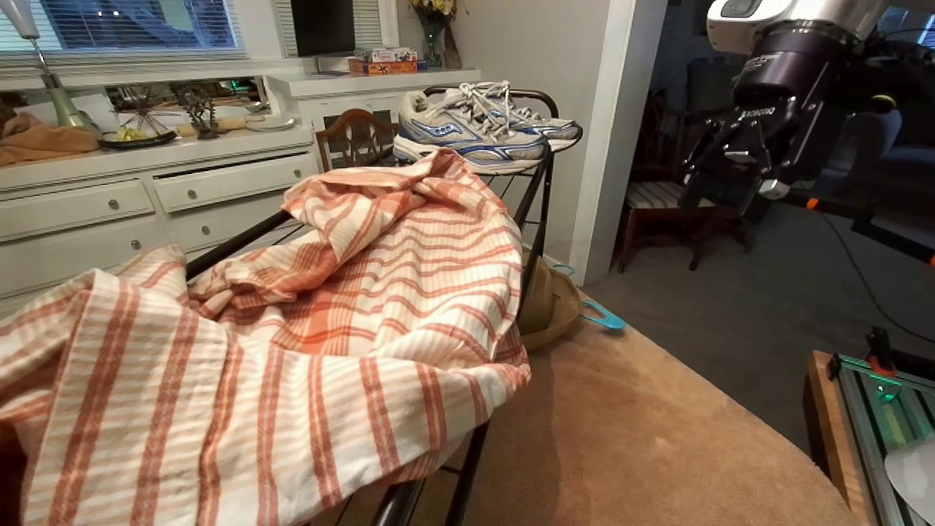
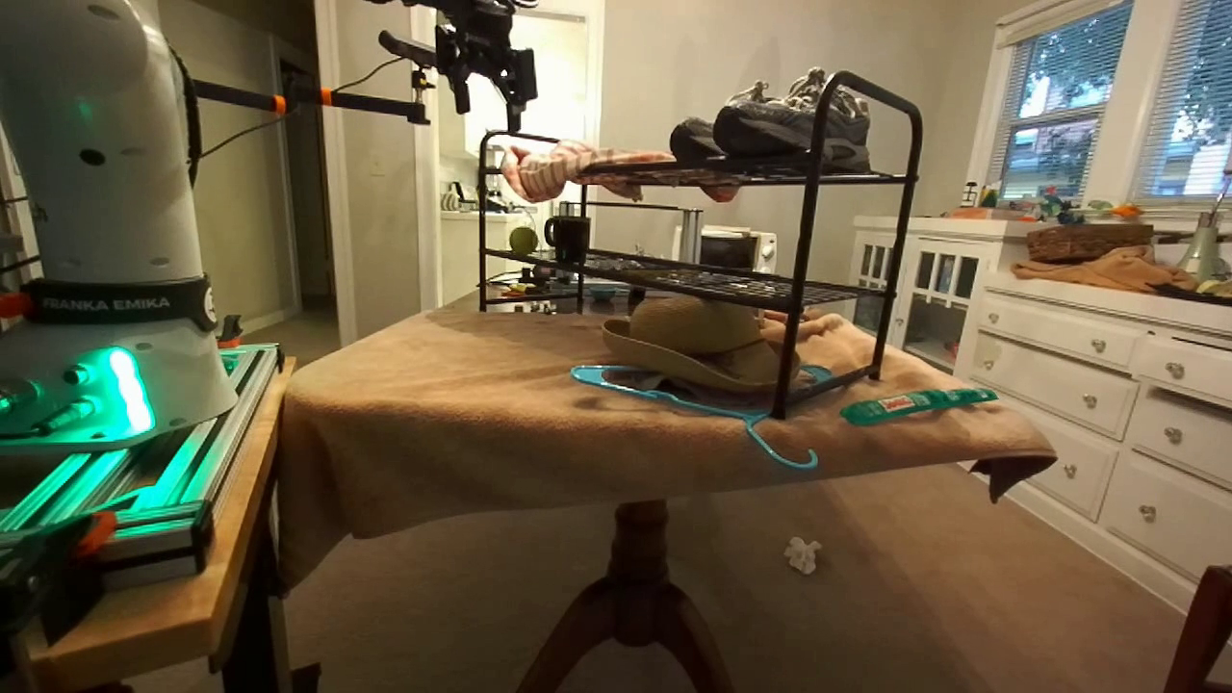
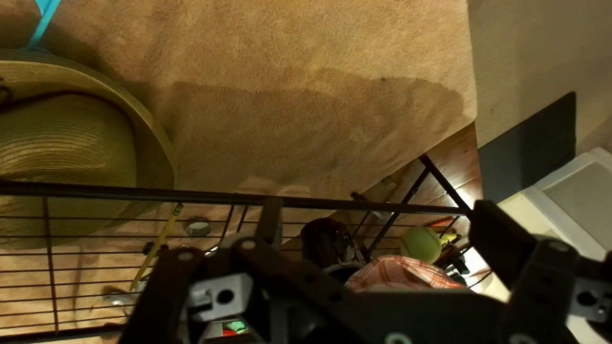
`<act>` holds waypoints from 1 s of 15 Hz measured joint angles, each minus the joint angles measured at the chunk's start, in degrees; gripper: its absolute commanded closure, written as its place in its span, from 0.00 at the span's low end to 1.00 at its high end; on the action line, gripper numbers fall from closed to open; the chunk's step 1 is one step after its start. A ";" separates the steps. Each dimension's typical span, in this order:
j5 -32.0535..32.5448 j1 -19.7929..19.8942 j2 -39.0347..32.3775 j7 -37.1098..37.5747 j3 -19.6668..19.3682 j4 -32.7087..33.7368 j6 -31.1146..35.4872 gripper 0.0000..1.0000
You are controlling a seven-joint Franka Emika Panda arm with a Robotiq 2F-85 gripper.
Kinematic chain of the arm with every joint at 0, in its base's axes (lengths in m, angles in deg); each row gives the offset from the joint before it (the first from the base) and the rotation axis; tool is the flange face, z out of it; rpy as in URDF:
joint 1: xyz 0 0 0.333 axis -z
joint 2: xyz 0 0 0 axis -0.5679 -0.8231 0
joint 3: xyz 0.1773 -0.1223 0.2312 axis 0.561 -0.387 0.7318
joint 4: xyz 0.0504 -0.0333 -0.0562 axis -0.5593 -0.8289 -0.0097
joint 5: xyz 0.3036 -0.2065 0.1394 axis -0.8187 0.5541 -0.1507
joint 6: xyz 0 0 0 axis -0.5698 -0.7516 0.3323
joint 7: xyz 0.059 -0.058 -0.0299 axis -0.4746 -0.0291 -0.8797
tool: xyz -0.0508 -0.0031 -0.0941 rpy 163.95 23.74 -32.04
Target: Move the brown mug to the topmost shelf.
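The brown mug stands on the rack's middle shelf, beside a tennis ball; its handle faces the robot side. In the wrist view the mug is dark and partly covered by a finger and cloth. It is hidden in an exterior view by the cloth. The topmost shelf of the black rack holds the orange-and-white striped cloth and shoes. My gripper is open and empty, above and beside the rack's mug end, apart from the mug. It also shows in an exterior view and the wrist view.
Grey-blue running shoes sit on the top shelf's far end. A green tennis ball is beside the mug. A straw hat, blue hanger and green packet lie on the cloth-covered table. Rack bars stand upright.
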 measured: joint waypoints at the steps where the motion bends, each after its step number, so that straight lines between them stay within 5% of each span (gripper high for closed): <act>1: -0.59 -0.70 0.17 0.67 0.51 -1.06 2.13 0.00; 9: -3.02 -11.83 -4.04 2.74 1.92 -3.75 23.92 0.00; 15: -6.12 -16.08 -11.39 2.24 5.17 -3.75 31.09 0.00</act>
